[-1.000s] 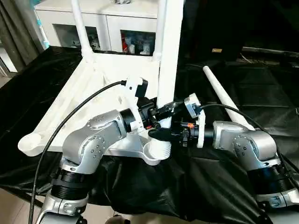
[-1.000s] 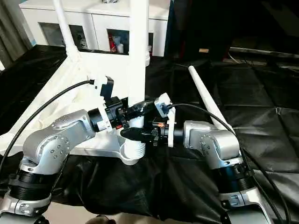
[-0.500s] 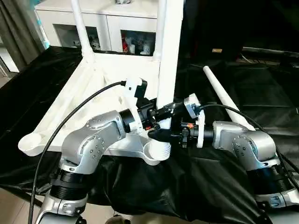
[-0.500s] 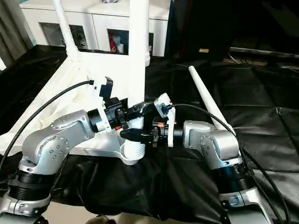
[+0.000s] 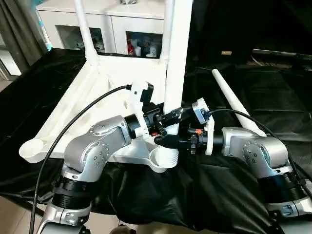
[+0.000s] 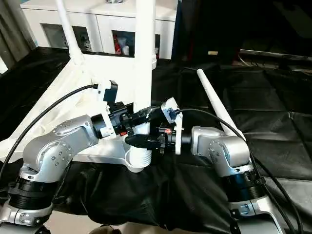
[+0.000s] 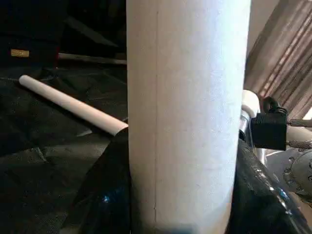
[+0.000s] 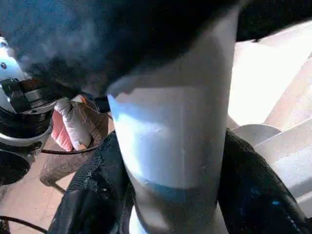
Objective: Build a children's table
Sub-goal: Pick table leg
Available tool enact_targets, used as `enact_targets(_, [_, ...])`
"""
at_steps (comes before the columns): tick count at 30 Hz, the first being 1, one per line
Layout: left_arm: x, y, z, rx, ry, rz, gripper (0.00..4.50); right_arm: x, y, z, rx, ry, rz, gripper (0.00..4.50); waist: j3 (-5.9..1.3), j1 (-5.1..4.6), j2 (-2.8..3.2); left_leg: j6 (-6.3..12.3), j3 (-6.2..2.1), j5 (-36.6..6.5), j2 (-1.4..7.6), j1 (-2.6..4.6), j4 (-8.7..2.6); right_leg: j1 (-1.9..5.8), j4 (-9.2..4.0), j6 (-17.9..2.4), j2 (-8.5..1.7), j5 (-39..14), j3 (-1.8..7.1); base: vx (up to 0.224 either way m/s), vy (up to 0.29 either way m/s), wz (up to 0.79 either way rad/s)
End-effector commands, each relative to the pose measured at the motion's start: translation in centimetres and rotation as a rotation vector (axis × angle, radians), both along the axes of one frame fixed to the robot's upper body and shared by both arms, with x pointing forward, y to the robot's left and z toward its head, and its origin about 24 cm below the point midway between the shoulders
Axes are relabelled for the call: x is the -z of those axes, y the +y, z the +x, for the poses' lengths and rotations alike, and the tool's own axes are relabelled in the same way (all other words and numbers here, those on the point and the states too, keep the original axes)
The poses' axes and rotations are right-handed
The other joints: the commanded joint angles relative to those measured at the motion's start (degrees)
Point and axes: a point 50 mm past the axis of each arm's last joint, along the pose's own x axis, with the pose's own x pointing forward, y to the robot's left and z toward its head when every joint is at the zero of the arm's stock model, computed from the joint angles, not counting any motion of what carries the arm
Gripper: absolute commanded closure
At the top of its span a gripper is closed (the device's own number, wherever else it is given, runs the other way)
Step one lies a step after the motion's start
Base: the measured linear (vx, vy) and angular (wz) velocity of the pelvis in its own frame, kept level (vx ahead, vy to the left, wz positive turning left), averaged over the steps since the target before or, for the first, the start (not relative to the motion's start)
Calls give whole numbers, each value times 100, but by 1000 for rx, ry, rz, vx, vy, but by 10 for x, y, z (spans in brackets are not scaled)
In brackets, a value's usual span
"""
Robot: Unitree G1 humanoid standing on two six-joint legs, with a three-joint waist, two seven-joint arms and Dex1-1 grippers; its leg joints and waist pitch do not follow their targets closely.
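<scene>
The children's table top (image 5: 97, 92) lies upside down on black cloth, with a white leg (image 5: 85, 31) standing in its far left socket. A second thick white leg (image 5: 176, 58) stands upright in the near right corner socket (image 5: 163, 158). My left gripper (image 5: 168, 118) is shut on this leg from the left. Just below it, above the socket, my right gripper (image 5: 168, 141) is shut on it from the right. In the wrist views the leg (image 7: 187, 112) (image 8: 175, 136) sits tight between black fingers (image 7: 102, 195) (image 8: 92, 195). A loose leg (image 5: 234, 100) lies on the cloth to the right.
A white glass-door cabinet (image 5: 122, 19) stands behind the table top. The near left socket (image 5: 29, 148) holds nothing. Black cloth (image 5: 273, 92) covers the work surface, and its front edge hangs just under my forearms. A black cable (image 5: 73, 122) arcs over my left arm.
</scene>
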Motion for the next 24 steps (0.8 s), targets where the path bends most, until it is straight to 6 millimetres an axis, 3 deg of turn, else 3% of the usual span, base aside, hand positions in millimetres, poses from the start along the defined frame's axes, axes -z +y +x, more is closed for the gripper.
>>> enact_targets(1, [-8, -4, -6, 49, -34, -27, 259, 0, -7, 6, 59, -7, -16, 246, -487, 11, -40, -13, -179, -584, 320, 138, -390, 276, -376, -1297, -406, -563, 246, 0, 0, 0])
enact_targets(4, [-8, -3, -6, 37, -39, -28, 259, -1, -6, 6, 66, -11, -8, 251, -485, 11, -33, -21, -179, -609, 318, 137, -391, 276, -382, -1292, -408, -599, 248, 0, 0, 0])
enact_targets(7, [-8, -1, -7, 43, -4, -65, 189, -2, -5, 7, 77, -16, 9, 252, -484, 9, -15, -46, -180, -655, 317, 140, -393, 274, -379, -1290, -404, -629, 245, 0, 0, 0])
enact_targets(16, [-11, 9, 0, -55, -34, -149, 99, -3, -5, 5, 105, -27, 38, 258, -481, 7, -1, -107, -184, -768, 318, 142, -403, 275, -407, -1272, -404, -683, 249, 0, 0, 0])
enact_targets(20, [-23, 24, 6, -108, -97, -243, 95, -5, -9, 5, 166, -63, 55, 259, -477, -7, -18, -116, -180, -811, 311, 138, -407, 276, -425, -1232, -400, -746, 249, 0, 0, 0])
enact_targets(24, [-29, 35, 7, -108, -154, -212, 95, -6, -13, 8, 246, -120, 44, 259, -473, -23, -4, -150, -190, -887, 305, 152, -423, 257, -427, -1127, -384, -951, 240, 0, 0, 0])
